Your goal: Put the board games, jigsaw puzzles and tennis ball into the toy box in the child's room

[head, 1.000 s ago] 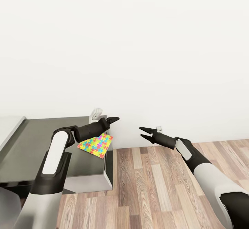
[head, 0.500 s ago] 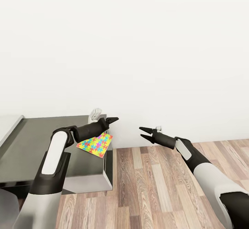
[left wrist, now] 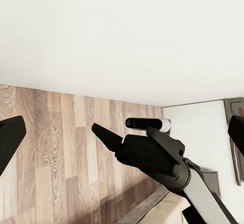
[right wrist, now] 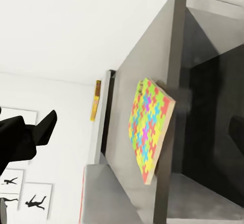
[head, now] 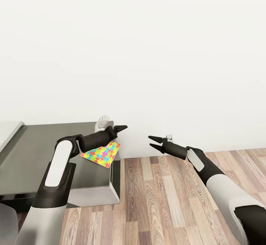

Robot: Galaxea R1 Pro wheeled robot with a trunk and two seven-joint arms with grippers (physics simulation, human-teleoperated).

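One jigsaw puzzle (head: pixel 101 154) is lying on the dark lower table (head: pixel 40 152), at its corner nearest the wall, one tip overhanging the edge. Over the last second the whole head view has been drifting slightly, so the camera is moving; the puzzle and both arms are keeping their places relative to each other, and no grasp has begun.

The left pincer (head: pixel 120 128) is hovering above the puzzle, past its far tip, and I cannot tell how wide its jaws are standing. The right pincer (head: pixel 154 143) is hanging wide open and empty above the wood floor (head: pixel 166 200), well apart from the table. The small pale object (head: pixel 102 122) showing just behind the puzzle is the camera on my left wrist.
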